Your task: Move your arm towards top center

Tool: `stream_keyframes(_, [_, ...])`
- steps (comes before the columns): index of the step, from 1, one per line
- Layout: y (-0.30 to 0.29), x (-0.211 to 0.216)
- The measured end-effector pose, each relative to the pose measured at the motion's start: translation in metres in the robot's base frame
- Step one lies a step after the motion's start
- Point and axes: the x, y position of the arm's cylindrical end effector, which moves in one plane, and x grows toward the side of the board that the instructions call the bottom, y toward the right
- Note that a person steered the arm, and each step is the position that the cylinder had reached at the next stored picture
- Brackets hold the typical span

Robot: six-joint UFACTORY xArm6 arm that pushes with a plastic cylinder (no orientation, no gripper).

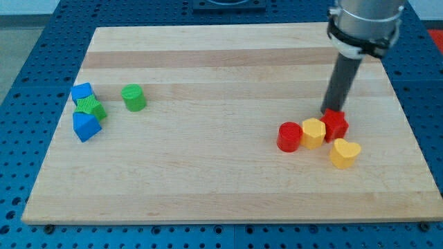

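On the wooden board (208, 173), the view's left holds 2 blue blocks (82, 93) (86, 126) flanking a green star (91, 107), with a green cylinder (133, 97) beside. Right: red cylinder (289, 136), yellow hexagon (313, 132), red star (336, 124), yellow heart (345, 153). My tip (328, 111), a plain rod with nothing to open or pinch, touches the red star's top edge.

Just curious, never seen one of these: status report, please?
My tip at the view's right, touching red block. Top centre of board not reached. No blocks in between.
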Motion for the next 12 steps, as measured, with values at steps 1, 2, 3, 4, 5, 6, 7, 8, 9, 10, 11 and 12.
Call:
stream_keyframes(1, [0.009,0.018])
stream_keyframes(2, [0.009,0.004])
stream_keyframes(3, [0.009,0.004])
stream_keyframes(4, [0.005,0.004])
stream_keyframes(5, [0.005,0.003])
stream_keyframes(6, [0.005,-0.003])
stream_keyframes(7, [0.005,-0.006])
stream_keyframes(8, [0.005,-0.01])
stream_keyframes(9, [0.005,-0.022])
stream_keyframes(10, [0.005,-0.023])
stream_keyframes(11, [0.006,-0.024])
stream_keyframes(12, [-0.001,-0.04])
